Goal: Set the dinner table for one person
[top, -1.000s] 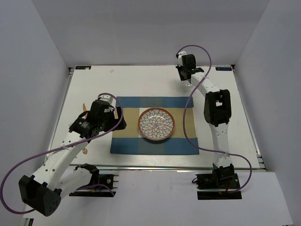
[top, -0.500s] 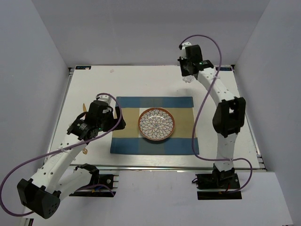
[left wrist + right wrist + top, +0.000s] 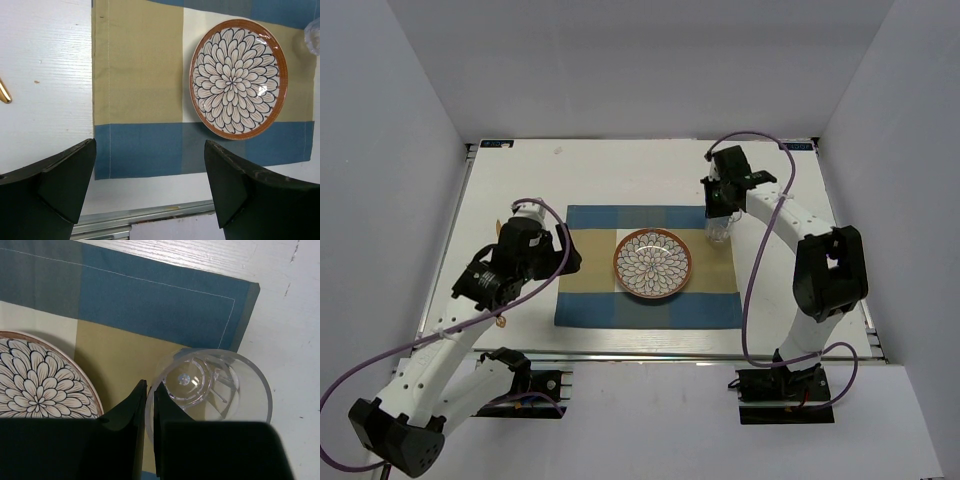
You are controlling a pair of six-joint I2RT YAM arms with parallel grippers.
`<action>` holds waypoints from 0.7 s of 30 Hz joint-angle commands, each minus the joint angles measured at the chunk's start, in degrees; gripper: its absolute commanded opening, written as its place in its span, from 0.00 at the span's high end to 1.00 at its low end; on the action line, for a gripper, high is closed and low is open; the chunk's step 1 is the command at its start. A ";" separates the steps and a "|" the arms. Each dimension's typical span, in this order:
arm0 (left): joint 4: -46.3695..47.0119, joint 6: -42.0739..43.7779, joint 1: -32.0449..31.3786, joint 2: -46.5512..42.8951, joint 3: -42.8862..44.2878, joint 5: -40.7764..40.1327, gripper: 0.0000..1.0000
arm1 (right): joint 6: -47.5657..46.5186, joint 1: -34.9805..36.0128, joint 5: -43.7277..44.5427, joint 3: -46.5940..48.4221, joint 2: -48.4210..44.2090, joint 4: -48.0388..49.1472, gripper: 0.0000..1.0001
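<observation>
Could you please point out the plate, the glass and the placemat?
Orange-rimmed floral plate (image 3: 652, 263): top view, centre.
Clear glass tumbler (image 3: 197, 382): right wrist view, base.
Blue-and-tan checked placemat (image 3: 140, 75): left wrist view, tan band.

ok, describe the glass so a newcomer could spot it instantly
On the white dinner table lies a blue-and-tan checked placemat with a patterned plate at its middle. At the placemat's far right corner, beside the plate, is the glass, pinched by the right gripper. It is the only clear, colourless item.
</observation>
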 commanded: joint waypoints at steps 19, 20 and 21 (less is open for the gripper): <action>0.32 -0.76 -0.26 -3.66 -0.86 -1.32 0.02 | 1.15 3.05 9.71 2.04 5.97 10.36 1.00; 0.32 -0.76 -0.26 -3.57 -0.86 -1.24 0.02 | 0.98 3.39 9.89 2.04 6.06 10.62 1.00; 0.32 -0.76 -0.26 -3.57 -0.86 -1.24 0.02 | 0.89 3.66 10.06 1.87 6.15 10.71 1.00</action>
